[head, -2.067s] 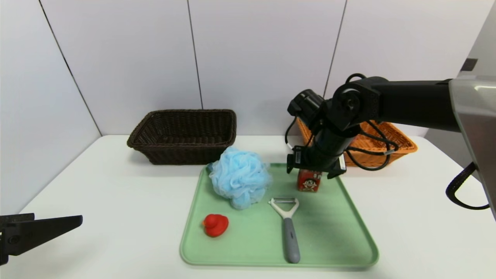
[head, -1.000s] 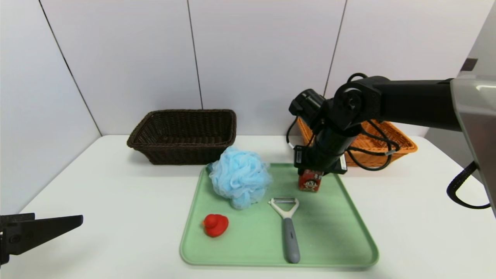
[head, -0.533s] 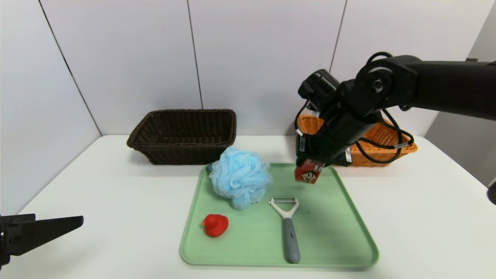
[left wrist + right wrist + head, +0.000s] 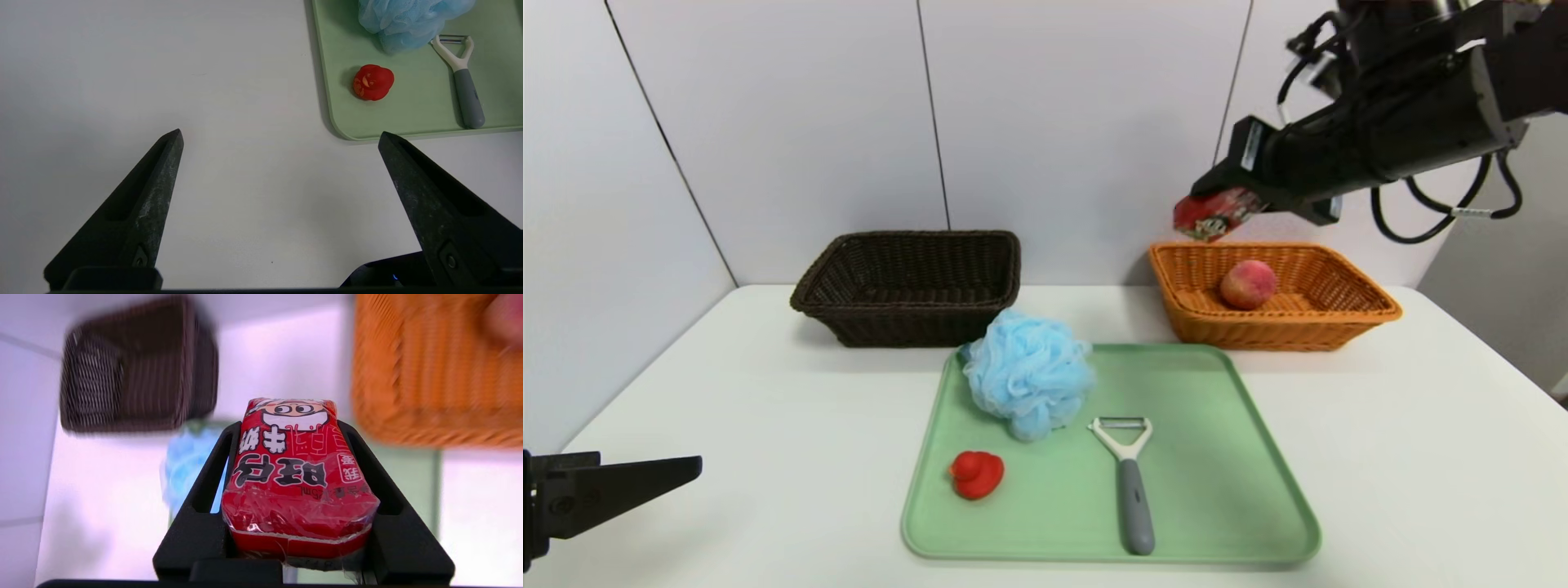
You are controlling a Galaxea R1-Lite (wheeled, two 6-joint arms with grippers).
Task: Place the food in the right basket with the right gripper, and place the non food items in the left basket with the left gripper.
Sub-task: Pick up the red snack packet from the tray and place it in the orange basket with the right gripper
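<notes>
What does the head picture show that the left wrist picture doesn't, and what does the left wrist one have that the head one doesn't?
Only the head view: the dark brown basket, the orange basket with the peach inside, and the right gripper holding the red drink carton up in the air.

Only the left wrist view: both fingers of the left gripper, spread wide open over the white table.

Both: the green tray with the blue bath pouf, the red duck and the peeler.
</notes>
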